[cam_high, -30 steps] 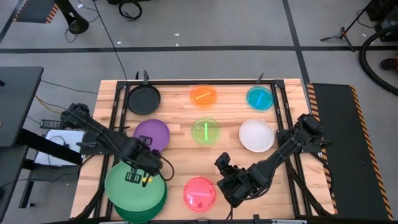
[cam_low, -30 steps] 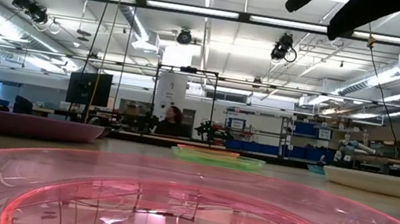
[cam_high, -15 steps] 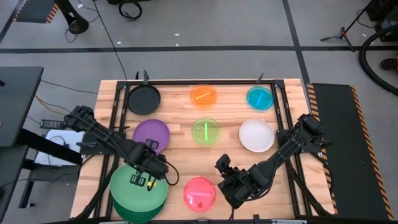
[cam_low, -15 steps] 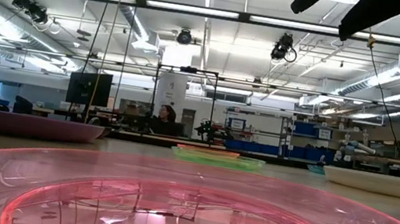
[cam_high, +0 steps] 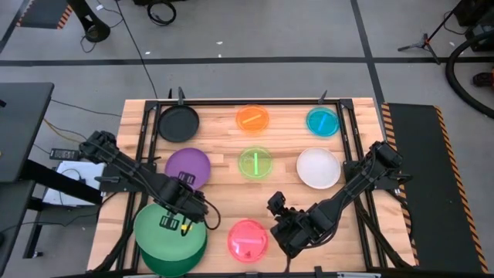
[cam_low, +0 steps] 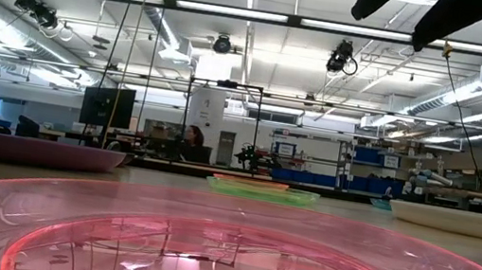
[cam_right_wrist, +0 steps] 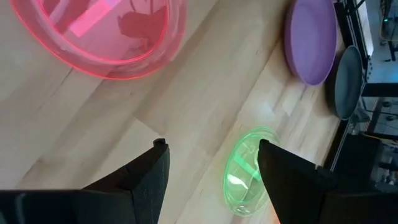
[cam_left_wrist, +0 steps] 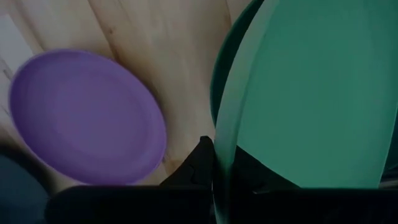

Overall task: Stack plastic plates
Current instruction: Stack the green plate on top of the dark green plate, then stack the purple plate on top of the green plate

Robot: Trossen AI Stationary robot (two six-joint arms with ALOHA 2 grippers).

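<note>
My left gripper [cam_high: 182, 222] is shut on a large green plate [cam_high: 158, 235] near the table's near left corner. That plate hovers over a second large green plate [cam_high: 181, 266] lying on the table. In the left wrist view the held plate [cam_left_wrist: 311, 93] covers most of the lower one [cam_left_wrist: 219, 74]. My right gripper [cam_high: 279, 210] is open and hangs just right of the pink plate [cam_high: 248, 240], touching nothing. The purple plate [cam_high: 188, 167] lies just beyond my left gripper. My left gripper pinches the upper green plate by its rim [cam_left_wrist: 221, 163], on the side toward the table's middle, with one finger above the rim and one below. The fingers point almost straight down. The plate is lifted clear of the table, above the other green plate.
Farther back lie the black plate [cam_high: 178, 123], orange plate [cam_high: 252, 118], cyan plate [cam_high: 323, 121], lime plate [cam_high: 255, 163] and white plate [cam_high: 319, 167], each flat on the wood. A dark frame borders the table. A person sits far off in the room.
My left gripper has carried the green plate a little toward the near edge and downward, over the second green plate. The right arm has kept still.
</note>
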